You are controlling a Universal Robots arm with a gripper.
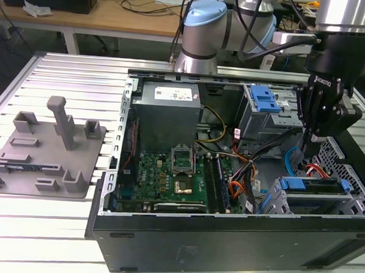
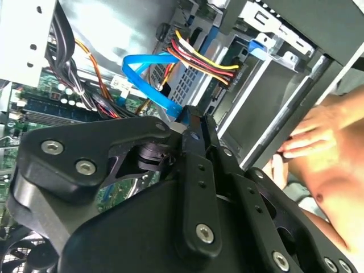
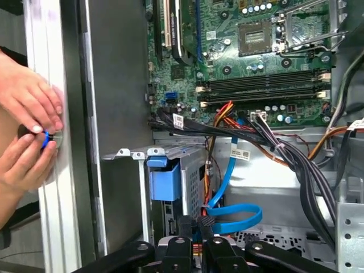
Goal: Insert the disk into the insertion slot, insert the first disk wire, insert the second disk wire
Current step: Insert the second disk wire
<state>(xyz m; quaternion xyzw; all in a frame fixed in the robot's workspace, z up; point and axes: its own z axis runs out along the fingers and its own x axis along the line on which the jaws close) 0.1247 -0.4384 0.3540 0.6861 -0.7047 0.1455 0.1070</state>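
Note:
In the exterior view my gripper (image 1: 317, 138) hangs over the case's right side, just above the grey drive cage holding the insertion slot (image 1: 317, 203). The disk's blue carrier (image 1: 307, 184) lies in that bay. In both wrist views the gripper (image 3: 206, 224) (image 2: 196, 116) is shut on the black plug of a flat blue wire (image 3: 239, 219) (image 2: 149, 73), which loops beside the cage. A bundle of red, yellow and black wires (image 2: 202, 61) ends in a black plug at the cage's back. The disk's silver face is hidden.
A person's hands (image 3: 28, 125) (image 2: 318, 136) rest on the table rail just outside the case wall, pinching a small blue part. Motherboard (image 1: 180, 179), power supply (image 1: 168, 108) and black cable bundles (image 3: 284, 153) crowd the case. A grey fixture (image 1: 44, 147) sits on the exterior view's left.

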